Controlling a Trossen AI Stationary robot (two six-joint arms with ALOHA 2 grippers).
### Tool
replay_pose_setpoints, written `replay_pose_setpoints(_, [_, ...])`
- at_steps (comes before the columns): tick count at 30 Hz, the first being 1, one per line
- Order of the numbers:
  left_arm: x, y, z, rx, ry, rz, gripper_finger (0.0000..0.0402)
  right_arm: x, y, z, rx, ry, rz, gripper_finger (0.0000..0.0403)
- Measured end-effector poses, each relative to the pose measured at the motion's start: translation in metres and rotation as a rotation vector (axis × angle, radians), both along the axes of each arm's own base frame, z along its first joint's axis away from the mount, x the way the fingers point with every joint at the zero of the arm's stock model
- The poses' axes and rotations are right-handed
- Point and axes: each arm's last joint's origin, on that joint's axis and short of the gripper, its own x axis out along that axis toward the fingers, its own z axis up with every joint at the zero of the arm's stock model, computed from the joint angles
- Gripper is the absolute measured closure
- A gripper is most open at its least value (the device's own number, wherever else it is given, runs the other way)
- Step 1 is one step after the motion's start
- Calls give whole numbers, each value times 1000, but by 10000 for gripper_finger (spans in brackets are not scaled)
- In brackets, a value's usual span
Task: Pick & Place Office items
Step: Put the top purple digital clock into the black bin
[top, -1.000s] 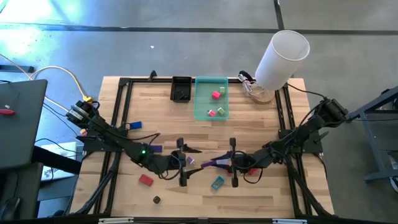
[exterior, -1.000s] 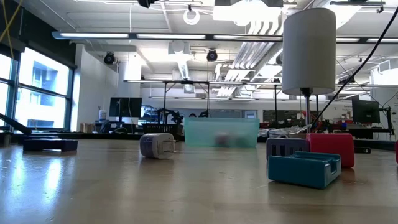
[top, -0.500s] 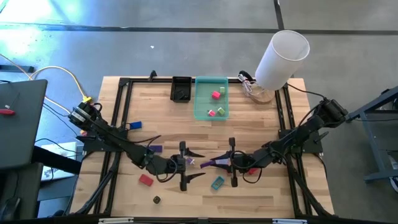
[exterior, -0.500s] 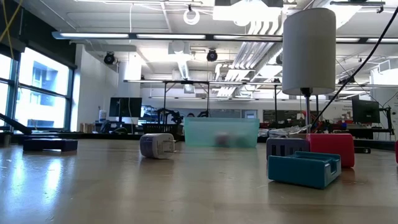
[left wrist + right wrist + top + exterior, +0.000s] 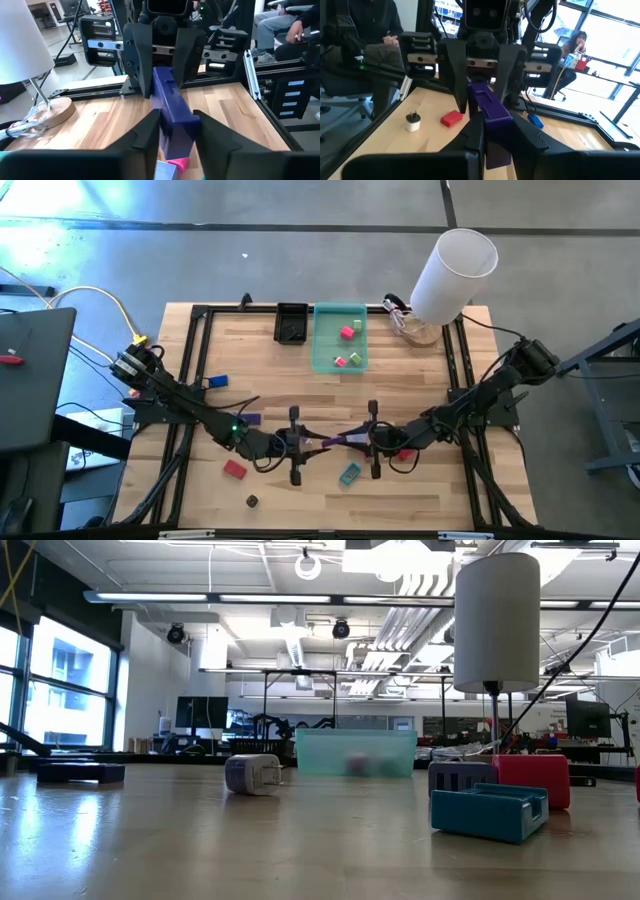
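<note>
We see both arms stretched high over the tabletop (image 5: 430, 390) and meeting nose to nose near its middle. The left gripper (image 5: 300, 443) and the right gripper (image 5: 367, 440) face each other with a purple block (image 5: 333, 441) spanning the gap between them. In the right wrist view the right gripper's fingers (image 5: 474, 131) are clamped on one end of that block, and in the left wrist view the left gripper's fingers (image 5: 150, 125) press its other end, so both grip it at once, above the wood.

At the far edge sits a translucent green tray (image 5: 322, 345) holding a pink piece (image 5: 348, 332) and two small pieces nearer the arms. A small black tray (image 5: 291, 323) stands just beside it. A red block (image 5: 234, 469), a teal block (image 5: 350, 474) and a blue piece (image 5: 217, 381) lie loose on the tabletop.
</note>
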Motion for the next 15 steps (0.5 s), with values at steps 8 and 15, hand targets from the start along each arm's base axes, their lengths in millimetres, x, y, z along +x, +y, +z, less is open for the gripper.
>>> replay_pose_setpoints(8, [0,1,-2,51,23,10,348,0,0,-3,-11,29,11,264])
replay_pose_setpoints(15, [-1,3,-6,120,68,67,348,-6,4,-3,-106,24,-159,181])
